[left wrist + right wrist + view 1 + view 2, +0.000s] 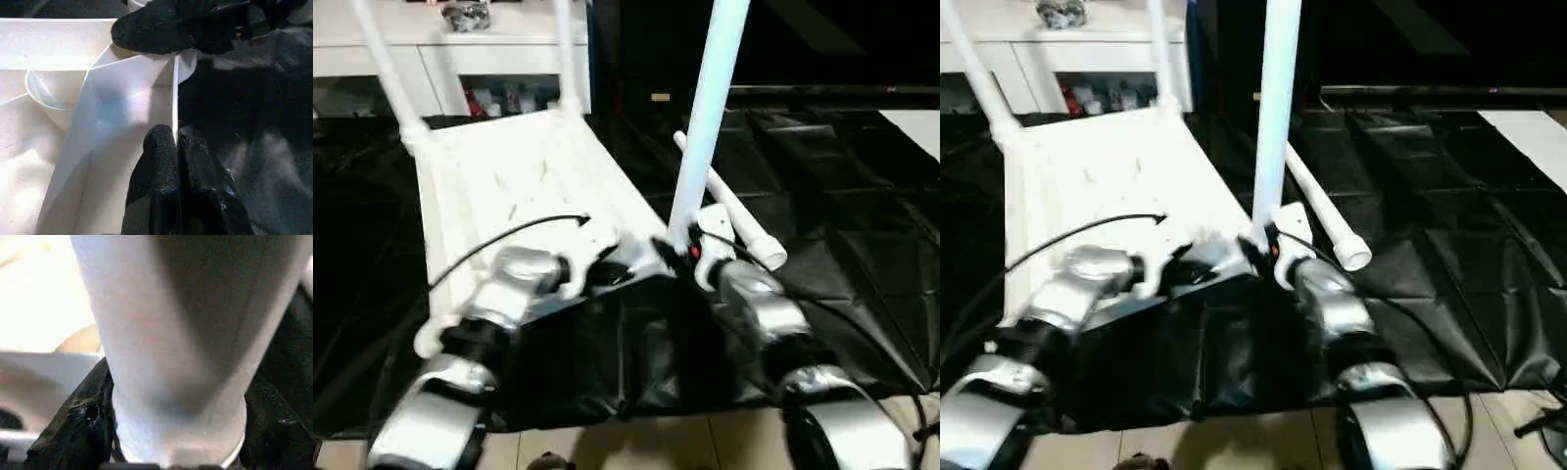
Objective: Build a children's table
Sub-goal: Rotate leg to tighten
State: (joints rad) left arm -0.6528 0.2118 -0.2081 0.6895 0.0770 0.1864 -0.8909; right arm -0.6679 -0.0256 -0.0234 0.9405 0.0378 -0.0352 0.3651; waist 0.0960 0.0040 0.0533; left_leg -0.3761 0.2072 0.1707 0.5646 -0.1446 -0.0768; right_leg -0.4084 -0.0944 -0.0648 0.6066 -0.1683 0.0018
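Observation:
The white table top (519, 186) lies upside down on a black sheet, ribs up. Two legs (386, 69) (565, 49) stand in its far corner sockets. My right gripper (690, 250) is shut on a third leg (710, 108), holding it upright at the top's near right corner; in the right wrist view that leg (181, 333) stands between the black fingers (78, 426). My left gripper (175, 137) is shut on the top's thin near rim (174, 93), close to an open socket (49, 93). A fourth leg (734, 215) lies loose on the sheet just right of the held one.
The black sheet (842, 196) covers the floor around the table top, with folds at its near edge. A white cabinet (460, 59) stands behind the top. Tiled floor (685, 441) shows near my forearms. A cable (499, 240) runs over the top to my left wrist.

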